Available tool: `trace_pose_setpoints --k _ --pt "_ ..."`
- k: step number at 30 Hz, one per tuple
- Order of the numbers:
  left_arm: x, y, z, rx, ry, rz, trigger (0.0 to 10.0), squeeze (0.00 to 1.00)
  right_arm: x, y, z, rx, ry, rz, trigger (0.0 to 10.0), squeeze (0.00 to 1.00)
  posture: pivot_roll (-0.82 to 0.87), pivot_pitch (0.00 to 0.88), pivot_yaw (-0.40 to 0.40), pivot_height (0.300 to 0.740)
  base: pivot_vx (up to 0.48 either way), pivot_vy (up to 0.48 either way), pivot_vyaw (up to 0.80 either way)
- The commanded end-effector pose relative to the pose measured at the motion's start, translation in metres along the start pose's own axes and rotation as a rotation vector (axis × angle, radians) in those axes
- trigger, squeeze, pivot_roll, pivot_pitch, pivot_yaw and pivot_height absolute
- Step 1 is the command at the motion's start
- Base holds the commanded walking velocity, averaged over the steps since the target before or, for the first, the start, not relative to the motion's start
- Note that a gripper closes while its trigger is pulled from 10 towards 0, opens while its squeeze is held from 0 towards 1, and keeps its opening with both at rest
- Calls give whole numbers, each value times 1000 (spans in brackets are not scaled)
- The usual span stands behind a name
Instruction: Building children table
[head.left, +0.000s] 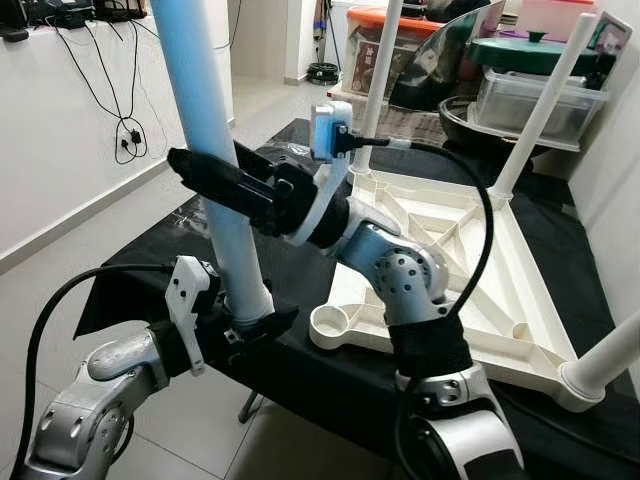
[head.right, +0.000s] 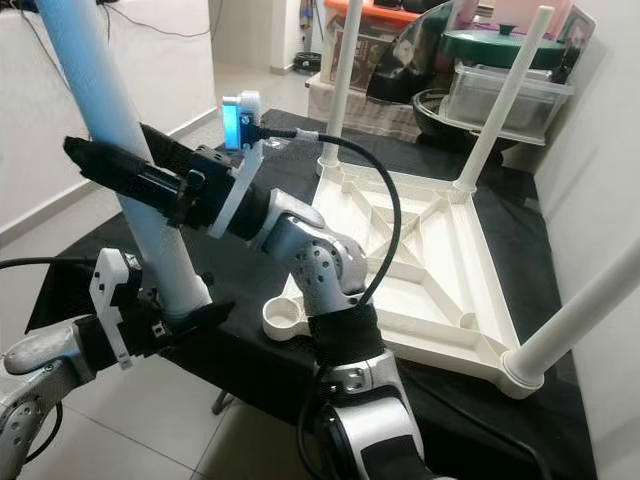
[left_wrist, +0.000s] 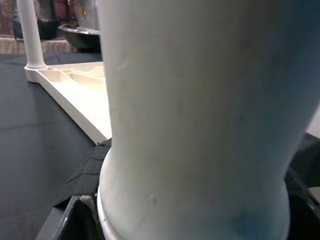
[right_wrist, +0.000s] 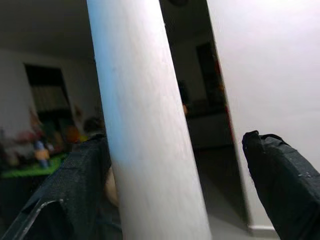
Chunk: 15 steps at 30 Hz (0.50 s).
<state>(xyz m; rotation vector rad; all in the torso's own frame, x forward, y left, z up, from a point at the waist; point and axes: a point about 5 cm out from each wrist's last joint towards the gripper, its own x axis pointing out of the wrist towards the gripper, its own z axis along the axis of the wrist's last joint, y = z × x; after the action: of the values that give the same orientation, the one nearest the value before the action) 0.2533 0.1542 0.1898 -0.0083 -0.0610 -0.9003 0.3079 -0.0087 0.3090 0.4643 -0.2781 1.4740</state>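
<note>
A white children's table lies upside down on a black-covered table, with three white legs standing up from its corners. The near-left corner socket holds no leg. Just left of that socket, a loose white table leg stands nearly upright. My left gripper is shut on the leg's flared lower end. Higher up, my right gripper reaches across from the right and straddles the leg. It is open: one finger lies against the leg and the other finger stands well off it.
The black cloth hangs over the work table's near-left edge above the tiled floor. Plastic storage boxes and an orange-lidded bin crowd the back. A white wall with dangling cables runs along the left.
</note>
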Motion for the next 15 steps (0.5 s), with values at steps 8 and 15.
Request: trace_pose_setpoints --k 8,15 --pt "-6 -5 -3 2 35 -12 10000 0 -18 -8 17 -352 116 -49 10000 0 105 0 -96 740 0 0 0" --pt "-9 -2 -5 9 58 2 10000 0 -30 -3 32 -404 154 -51 10000 0 89 0 -85 740 0 0 0"
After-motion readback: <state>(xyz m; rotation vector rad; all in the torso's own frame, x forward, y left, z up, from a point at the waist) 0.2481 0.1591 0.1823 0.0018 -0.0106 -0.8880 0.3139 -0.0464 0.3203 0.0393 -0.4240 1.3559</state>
